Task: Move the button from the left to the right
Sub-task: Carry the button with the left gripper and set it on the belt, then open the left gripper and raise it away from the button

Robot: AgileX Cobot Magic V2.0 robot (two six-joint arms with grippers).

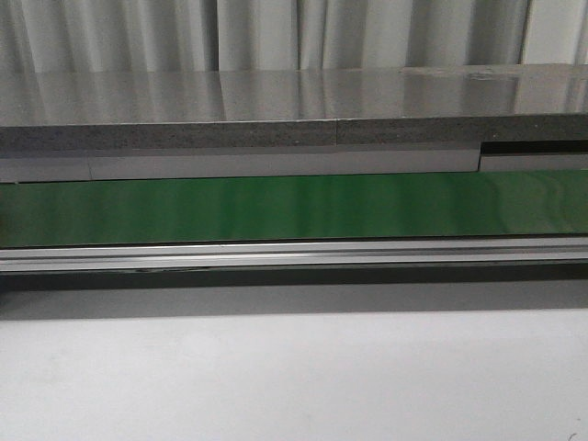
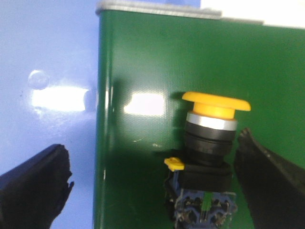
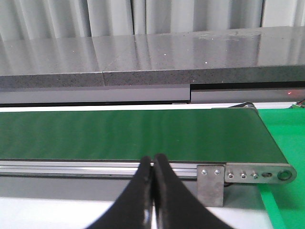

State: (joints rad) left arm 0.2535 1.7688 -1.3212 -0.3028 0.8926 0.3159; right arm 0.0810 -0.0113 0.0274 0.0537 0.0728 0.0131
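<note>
In the left wrist view the button (image 2: 209, 143) lies on its side on the green belt (image 2: 138, 62), its yellow-orange cap at the end of a black body with a blue base. My left gripper (image 2: 155, 181) is open and wide. One black finger (image 2: 271, 181) is close beside the button's body; the other finger (image 2: 33, 186) is far off over the blue-white surface beside the belt. My right gripper (image 3: 153, 164) is shut and empty, in front of the belt's rail near its end. The front view shows only the bare green belt (image 1: 294, 207), no button and no gripper.
A grey stone-like ledge (image 1: 294, 110) runs behind the belt, with curtains beyond. An aluminium rail (image 1: 294, 255) edges the belt's near side. In the right wrist view a metal bracket (image 3: 211, 183) and roller end plate (image 3: 259, 174) mark the belt's end.
</note>
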